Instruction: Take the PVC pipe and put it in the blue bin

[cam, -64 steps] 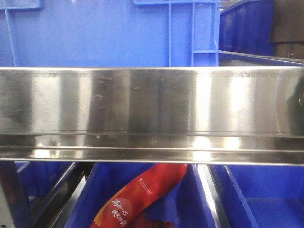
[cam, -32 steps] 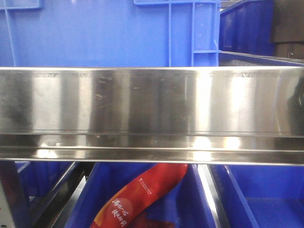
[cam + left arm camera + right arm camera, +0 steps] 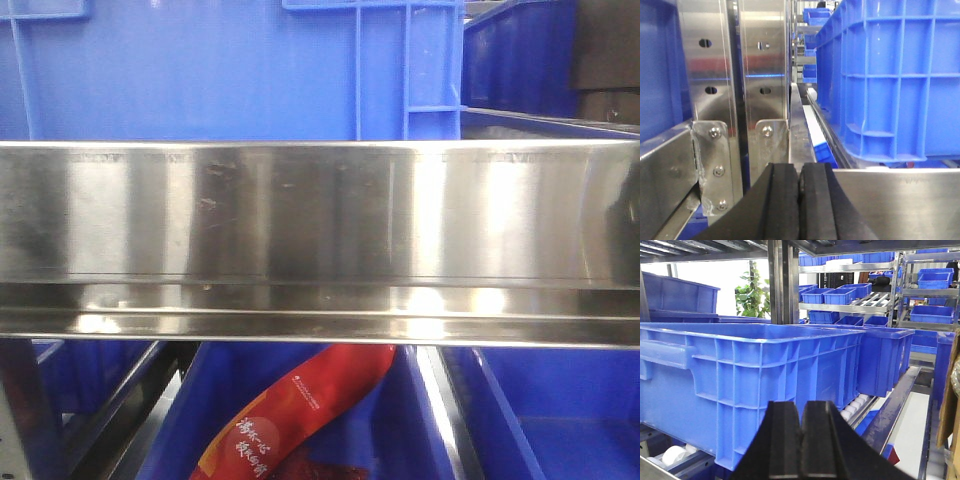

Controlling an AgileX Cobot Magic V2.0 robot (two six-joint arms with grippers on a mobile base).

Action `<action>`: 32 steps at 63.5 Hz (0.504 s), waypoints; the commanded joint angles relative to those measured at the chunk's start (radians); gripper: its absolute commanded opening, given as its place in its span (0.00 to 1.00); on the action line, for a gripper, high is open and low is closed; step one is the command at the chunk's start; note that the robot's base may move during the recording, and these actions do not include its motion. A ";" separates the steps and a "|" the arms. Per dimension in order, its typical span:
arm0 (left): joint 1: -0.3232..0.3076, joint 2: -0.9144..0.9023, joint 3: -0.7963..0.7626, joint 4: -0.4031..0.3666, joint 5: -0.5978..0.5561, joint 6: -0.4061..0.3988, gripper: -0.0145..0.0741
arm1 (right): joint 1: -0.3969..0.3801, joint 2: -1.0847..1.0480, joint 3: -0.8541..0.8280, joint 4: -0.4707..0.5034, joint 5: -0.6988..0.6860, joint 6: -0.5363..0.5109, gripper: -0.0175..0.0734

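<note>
Almost nothing differs between the earlier front-facing pictures and now. The only visible change is on the steel shelf rail (image 3: 320,240): its bright reflections shift very slightly in shape along the polished face. No object in the front view changes place, and no arm or fingers enter it.
</note>
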 commanded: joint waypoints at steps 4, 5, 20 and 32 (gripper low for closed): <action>0.007 -0.004 -0.003 0.001 -0.042 -0.007 0.04 | -0.002 -0.004 0.000 0.001 -0.015 0.000 0.02; 0.010 -0.004 -0.003 0.001 -0.042 -0.007 0.04 | -0.002 -0.004 0.000 0.001 -0.015 0.000 0.02; 0.076 -0.004 -0.003 0.001 -0.044 -0.007 0.04 | -0.002 -0.004 0.000 0.001 -0.015 0.000 0.02; 0.075 -0.004 -0.003 0.001 -0.044 -0.007 0.04 | -0.002 -0.004 0.000 0.001 -0.015 0.000 0.02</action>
